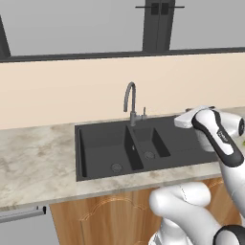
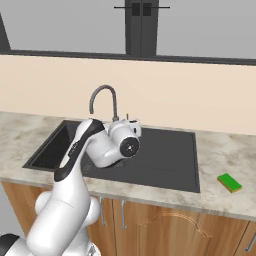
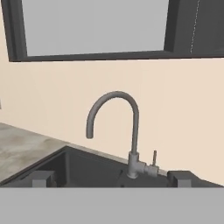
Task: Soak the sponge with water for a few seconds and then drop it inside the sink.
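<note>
Handling the sponge (image 2: 230,183): judged light, soft and springy. It should give under the fingers, and once soaked it will likely be heavier and slicker.
Where to grip: across the two long sides, fingers spanning the short width, low enough to catch the yellow layer as well as the green top. That is a judgement, since the block is small in the right base view.
Sponge position: flat on the counter (image 2: 220,150) at about 4 o'clock from the sink (image 2: 165,150) in the right base view, well apart from the basin edge and from the arm.
Sponge shape and material: thin rectangular slab, matte green face over a yellow base, lying at a slant to the counter edge.
Hand state: the gripper (image 3: 111,180) has its jaws spread wide with nothing between them; it faces the faucet (image 3: 127,127) over the sink.
Sink: matte black double basin, larger bowl at 9 o'clock and smaller at 3 o'clock in the left base view, each with a round drain; hard, straight-walled.
Faucet: grey metal gooseneck with a small side lever, smooth, curving toward 9 o'clock in the hand view.
Water: no stream visible from the spout.
Counter: pale mottled stone, flat and polished.
Cabinets (image 2: 165,225): warm wood fronts below the counter.
</note>
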